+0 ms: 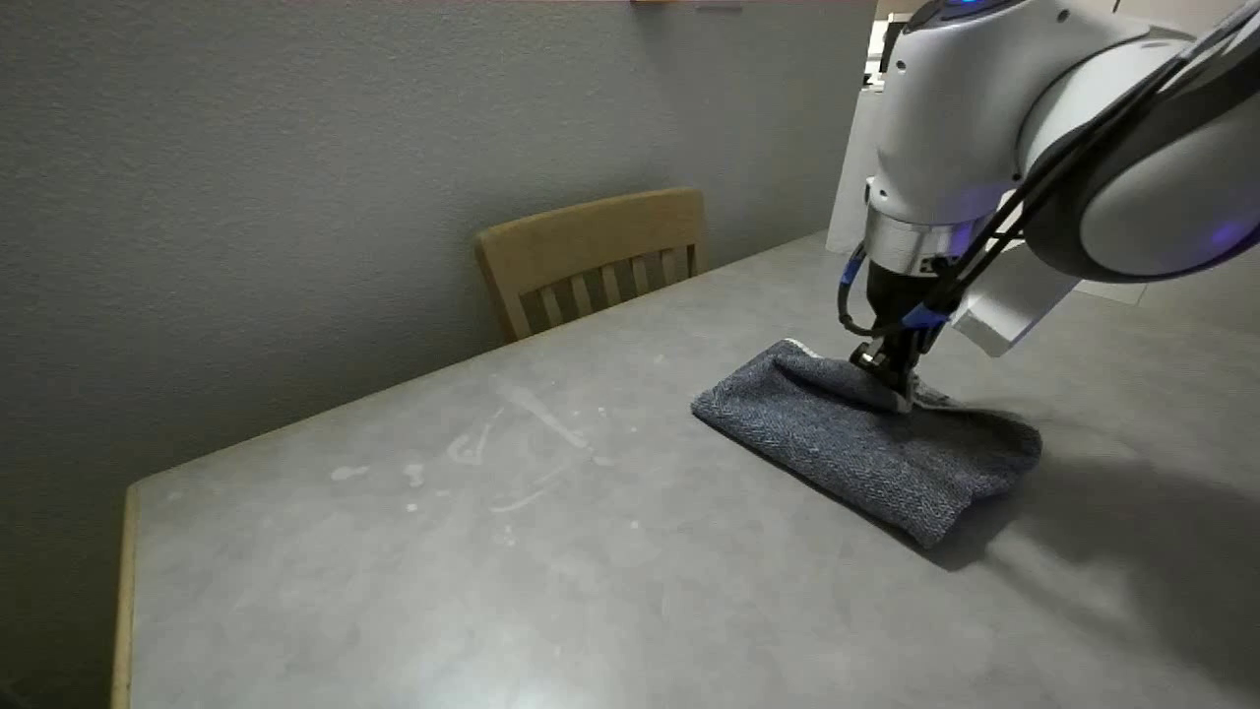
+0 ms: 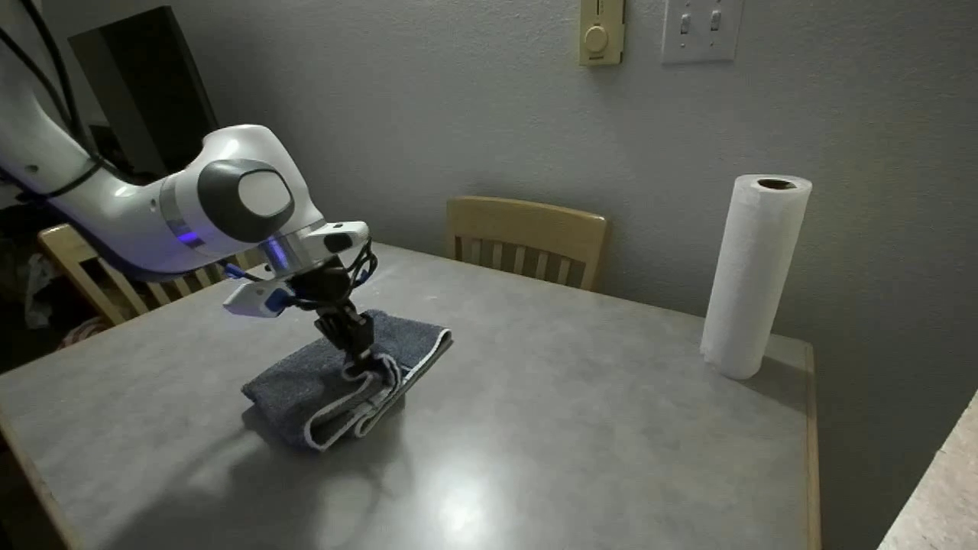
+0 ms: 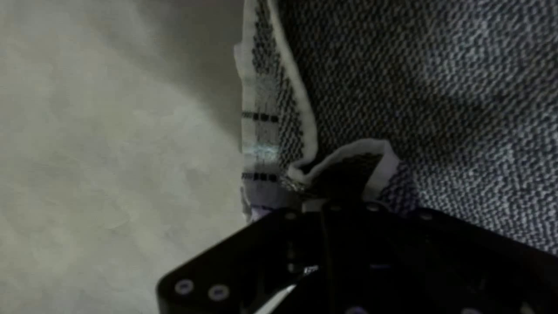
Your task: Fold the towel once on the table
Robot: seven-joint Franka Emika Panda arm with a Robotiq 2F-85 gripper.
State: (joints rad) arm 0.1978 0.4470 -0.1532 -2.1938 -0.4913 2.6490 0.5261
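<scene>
The grey-blue towel (image 1: pixel 837 448) lies folded over in layers on the light grey table (image 1: pixel 394 591), near the arm. In an exterior view the towel (image 2: pixel 298 386) shows whitish hems of stacked layers along one open edge. The gripper (image 1: pixel 901 396) points down at that edge, and the same gripper (image 2: pixel 361 368) has hem cloth bunched round its tips. In the wrist view the towel (image 3: pixel 427 78) fills the right side, with dark stripes near its hem. The gripper's fingers (image 3: pixel 327 209) are close together, shut on the upper layer's hem. The fingertips are dark and partly hidden by cloth.
A tan wooden chair (image 1: pixel 591 236) stands behind the table at the wall; it also shows in an exterior view (image 2: pixel 527 218). Another chair (image 2: pixel 99 267) is behind the arm. A white paper towel roll (image 2: pixel 756 275) stands upright near the table's far corner.
</scene>
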